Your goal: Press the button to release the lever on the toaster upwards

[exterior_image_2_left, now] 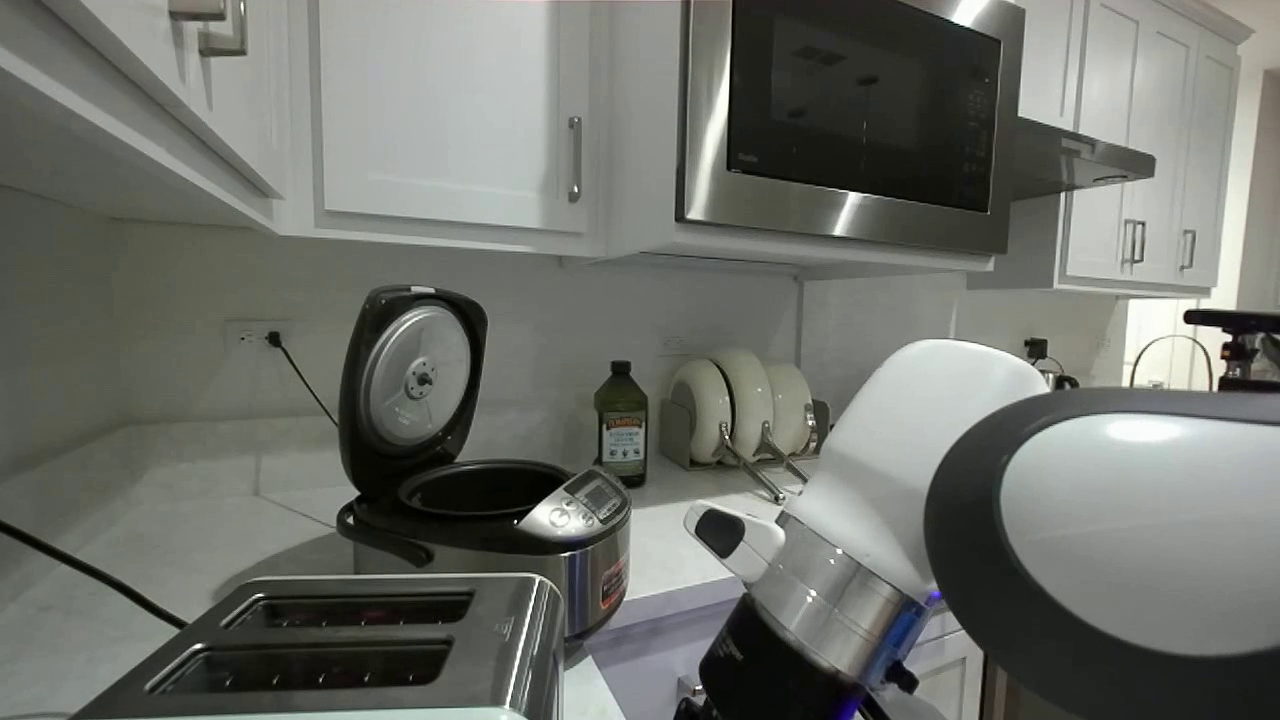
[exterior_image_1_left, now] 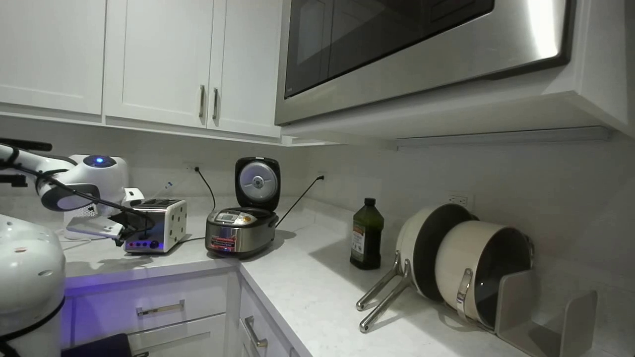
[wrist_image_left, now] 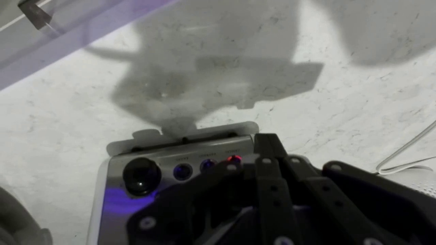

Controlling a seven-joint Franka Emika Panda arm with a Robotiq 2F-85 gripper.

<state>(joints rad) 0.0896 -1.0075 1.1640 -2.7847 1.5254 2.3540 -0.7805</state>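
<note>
On the white, grey-flecked counter (exterior_image_1_left: 297, 272), near its front edge, we have the boxy silver-metal toaster with a white side panel (exterior_image_1_left: 172, 224). Beside it, at the counter's inside corner, stands the silver-and-black rice cooker with its lid raised (exterior_image_1_left: 243, 234). The black two-fingered pincer (wrist_image_left: 271, 147) is at the toaster's front, jaws together. In the wrist view we see its tips just beside a small round red-lit button (wrist_image_left: 234, 159); whether they touch the toaster, we cannot tell. The button row ends in a glossy round black knob (wrist_image_left: 141, 177).

bottle (exterior_image_2_left: 622, 422) label (exterior_image_2_left: 625, 445): apparently "POMPEIAN" | toaster (exterior_image_1_left: 166, 225) captions (wrist_image_left: 207, 155): illegible | rice cooker (exterior_image_1_left: 253, 235) sticker (exterior_image_1_left: 223, 243): illegible | microwave (exterior_image_2_left: 860, 110) mark (exterior_image_2_left: 747, 158): illegible
</note>
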